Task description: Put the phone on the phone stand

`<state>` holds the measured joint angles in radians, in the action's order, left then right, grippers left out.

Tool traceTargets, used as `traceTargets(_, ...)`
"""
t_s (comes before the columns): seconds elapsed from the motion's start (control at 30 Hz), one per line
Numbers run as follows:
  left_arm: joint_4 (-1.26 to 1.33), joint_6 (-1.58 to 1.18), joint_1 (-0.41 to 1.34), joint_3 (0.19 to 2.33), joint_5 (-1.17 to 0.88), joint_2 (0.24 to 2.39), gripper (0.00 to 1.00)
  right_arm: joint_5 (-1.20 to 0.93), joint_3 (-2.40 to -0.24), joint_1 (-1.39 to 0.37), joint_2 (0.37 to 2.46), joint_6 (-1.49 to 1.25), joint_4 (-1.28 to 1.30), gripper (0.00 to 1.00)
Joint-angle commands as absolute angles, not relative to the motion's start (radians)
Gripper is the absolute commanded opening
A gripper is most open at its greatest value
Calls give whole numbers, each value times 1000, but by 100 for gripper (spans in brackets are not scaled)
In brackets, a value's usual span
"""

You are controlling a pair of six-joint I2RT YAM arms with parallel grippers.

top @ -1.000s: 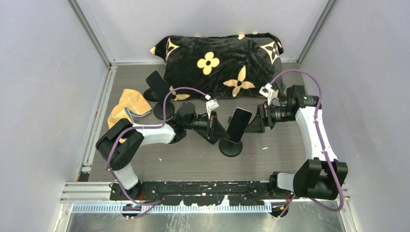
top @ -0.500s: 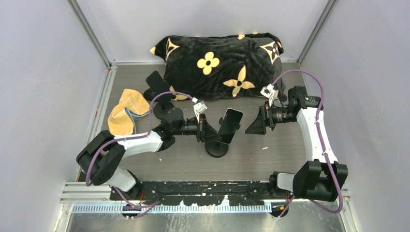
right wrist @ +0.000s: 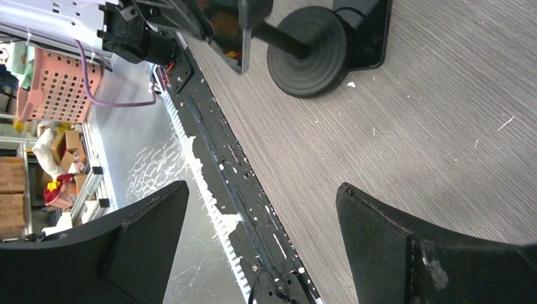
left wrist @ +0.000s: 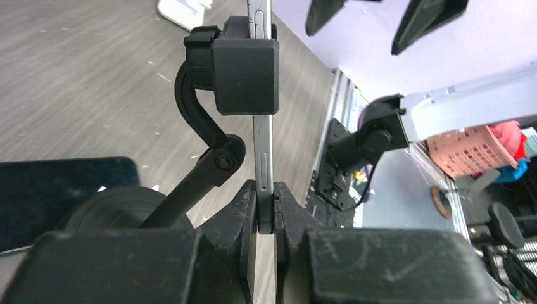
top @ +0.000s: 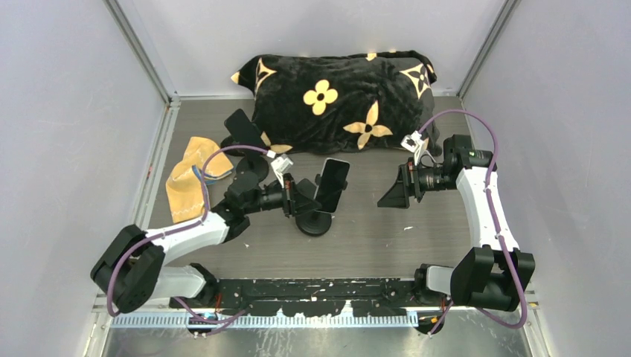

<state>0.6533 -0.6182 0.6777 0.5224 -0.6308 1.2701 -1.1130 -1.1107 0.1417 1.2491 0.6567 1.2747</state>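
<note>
The left gripper (left wrist: 266, 206) is closed narrow on the lower edge of the phone (left wrist: 262, 145), with its fingers (left wrist: 244, 209) pressing on both faces. The phone shows edge-on to the wrist camera and is held higher up in the clamp of the stand (left wrist: 244, 66). From above, phone and stand sit near the middle of the table (top: 417, 245), with the stand's round base at the phone's 6 o'clock. The right gripper (top: 392, 195) hangs at the phone's 3 o'clock, apart from it, spread wide and holding nothing. A blanket (top: 335, 97) lies at 12 o'clock.
</note>
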Motion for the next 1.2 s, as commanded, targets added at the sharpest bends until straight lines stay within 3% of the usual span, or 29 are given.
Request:
traceTargets(0.0, 760, -602, 614, 516, -567, 1156, 1, -1131, -1096, 147, 1214, 655, 1241, 92)
traceTargets(0.47, 646, -604, 398, 381, -410, 860, 0, -1117, -1071, 149, 1221, 637, 1204, 92)
traceTargets(1.17, 497, -638, 290, 265, -53, 616, 0, -1114, -1062, 150, 1231, 631, 1196, 92)
